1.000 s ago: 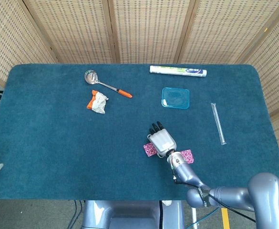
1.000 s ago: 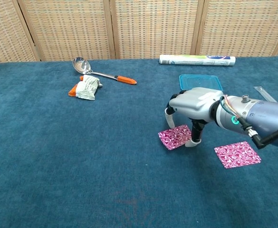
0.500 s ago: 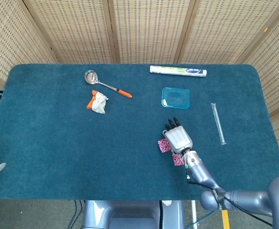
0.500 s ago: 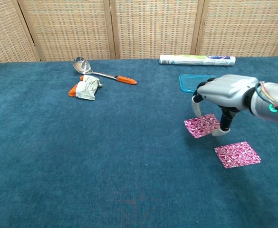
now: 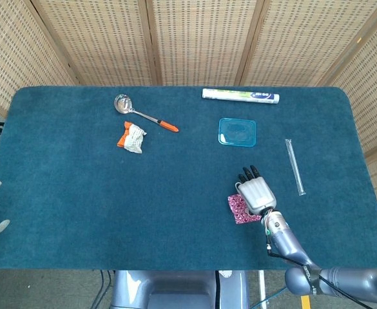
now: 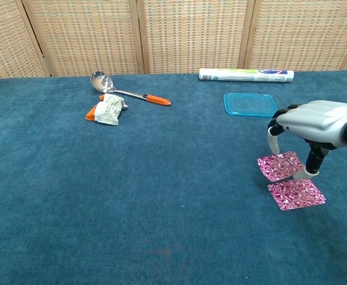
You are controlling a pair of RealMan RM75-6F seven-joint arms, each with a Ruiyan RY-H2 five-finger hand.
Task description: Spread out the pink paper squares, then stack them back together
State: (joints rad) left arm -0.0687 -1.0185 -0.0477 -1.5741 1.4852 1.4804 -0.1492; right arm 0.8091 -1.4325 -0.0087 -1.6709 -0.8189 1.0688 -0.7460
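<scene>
Holding one pink paper square (image 6: 282, 165) pinched between thumb and fingers, the right hand (image 6: 318, 122) hangs over the near right part of the blue table (image 6: 102, 202). The held square sits just above and behind a second pink square (image 6: 296, 194) lying flat on the cloth. Left hand's fingertips visible at the left edge.

Blue-carpeted table (image 5: 72, 193), spoon (image 5: 140, 114), packet (image 5: 131, 137), lid (image 5: 237, 132) (teal), tube (image 5: 240, 96), pink square (image 6: 296, 194)

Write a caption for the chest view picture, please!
Right hand holds one pink square just above the other pink square on the blue table.
</scene>
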